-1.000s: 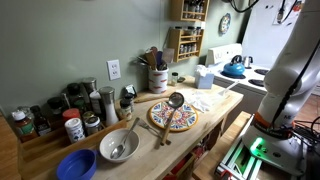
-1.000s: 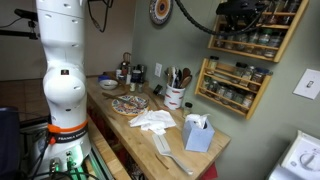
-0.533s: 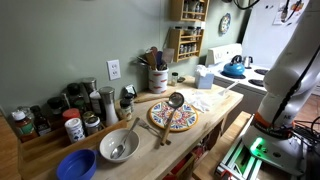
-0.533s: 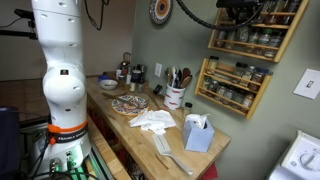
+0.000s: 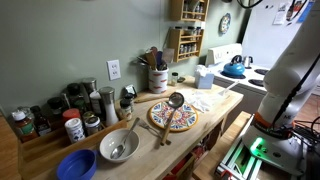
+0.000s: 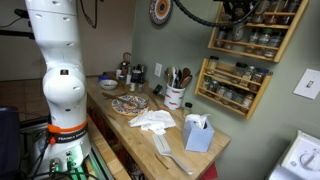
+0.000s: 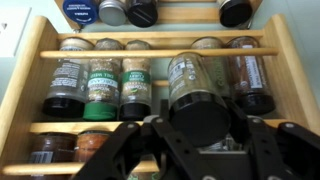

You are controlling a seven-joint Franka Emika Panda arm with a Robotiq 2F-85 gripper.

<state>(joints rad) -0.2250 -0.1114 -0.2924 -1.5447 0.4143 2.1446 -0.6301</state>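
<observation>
In the wrist view my gripper [image 7: 197,122] is shut on a spice jar [image 7: 193,85] with a black lid and a clear label with white print. One dark finger presses on each side of it. The jar is held just in front of a wooden spice rack [image 7: 150,52], level with its middle shelf, between a green-labelled jar [image 7: 135,88] and a dark-lidded jar [image 7: 250,80]. In an exterior view the gripper [image 6: 240,9] is high up against the upper wall rack [image 6: 252,38]. The arm [image 5: 290,60] rises out of the top of the picture.
A second rack [image 6: 230,85] hangs below the upper one. On the counter [image 5: 225,100] stand a patterned plate [image 5: 172,118] with a ladle, a white bowl [image 5: 118,146], a blue bowl [image 5: 76,165], a utensil crock [image 5: 157,78], several jars and a crumpled cloth [image 6: 152,121].
The arm's lower links have turned slightly in an exterior view. The jar stays in the gripper by the rack.
</observation>
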